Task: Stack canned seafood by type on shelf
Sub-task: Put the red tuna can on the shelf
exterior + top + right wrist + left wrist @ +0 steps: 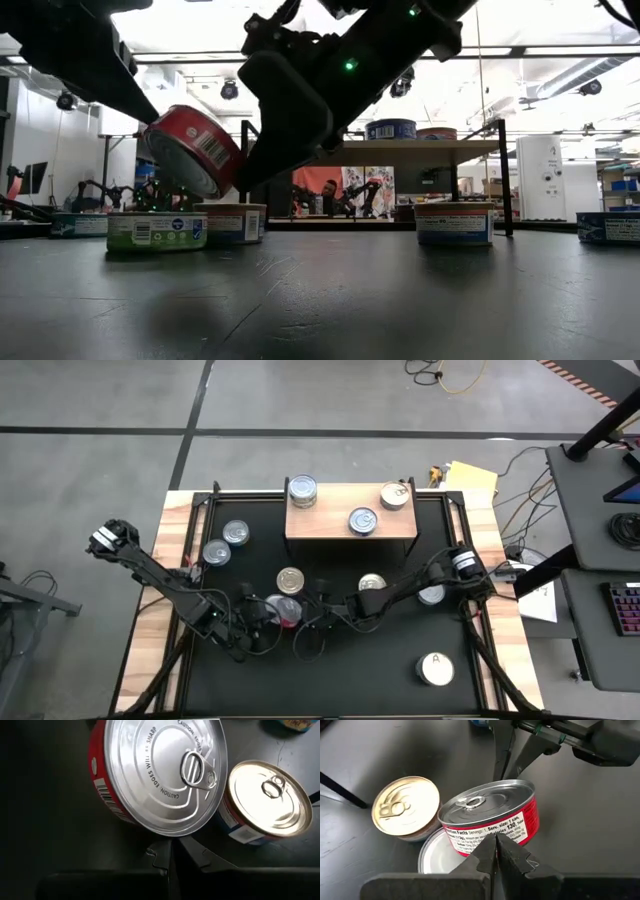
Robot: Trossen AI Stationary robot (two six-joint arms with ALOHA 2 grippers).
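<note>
The red-labelled can (492, 817) hangs tilted above the counter (330, 680), pinched between the left pincer (495, 851) and the right pincer (172, 851). Both pincers have their fingers together, each bearing on the can's rim from opposite sides rather than enclosing it. Risk: the hold is a two-point squeeze; any uneven motion of either arm probably lets the can slip and drop. Directly beneath and beside it sit a gold-topped can (406, 806) and a white-topped one (436, 857), which a fall may knock. Beyond, the shelf (350, 525) already carries four cans.
</note>
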